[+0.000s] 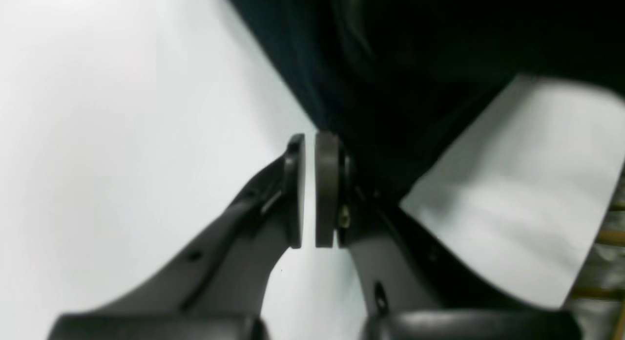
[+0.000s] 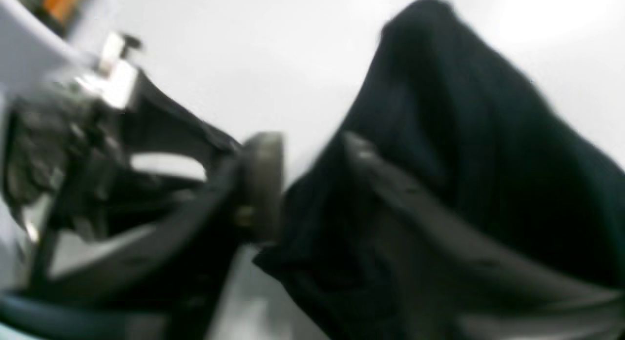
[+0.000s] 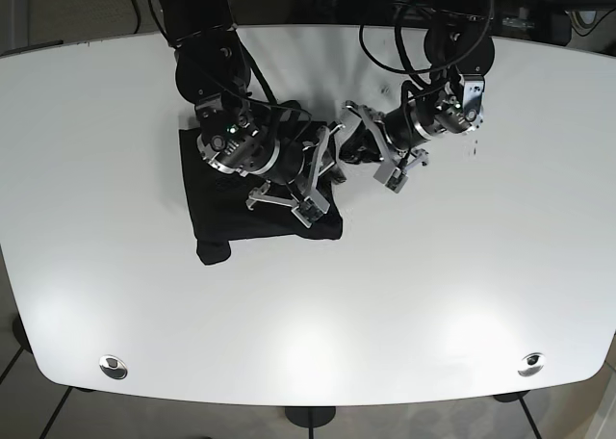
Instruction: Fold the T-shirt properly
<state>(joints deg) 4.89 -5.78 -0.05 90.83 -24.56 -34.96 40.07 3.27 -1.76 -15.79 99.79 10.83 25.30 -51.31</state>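
Black T-shirt (image 3: pixel 231 213) sits toward the rear-left of the white worktop (image 3: pixel 462 295), already bunched into a compact, roughly square bundle, so the fold looks well along rather than starting.

Right pincer (image 3: pixel 310 184) is over the bundle's right edge. Wrist view: jaws partly open, with dark cloth (image 2: pixel 439 149) below and behind the fingers. Too blurred to say whether anything is actually pinched; I read it as open above the fabric, either just let go or about to bite.

Left pincer (image 1: pixel 309 188) is narrow: pads nearly together with a thin bright slit between them and no cloth in the slit. The shirt's edge (image 1: pixel 390 86) lies just beside the right pad, touching or nearly so. In the base view it sits just off the bundle's right side, over bare worktop.

Judgement: both pincers work the same right edge, likely to tuck or square it. Risk: the open right finger above the cloth drags the layer on withdrawal and undoes the fold.
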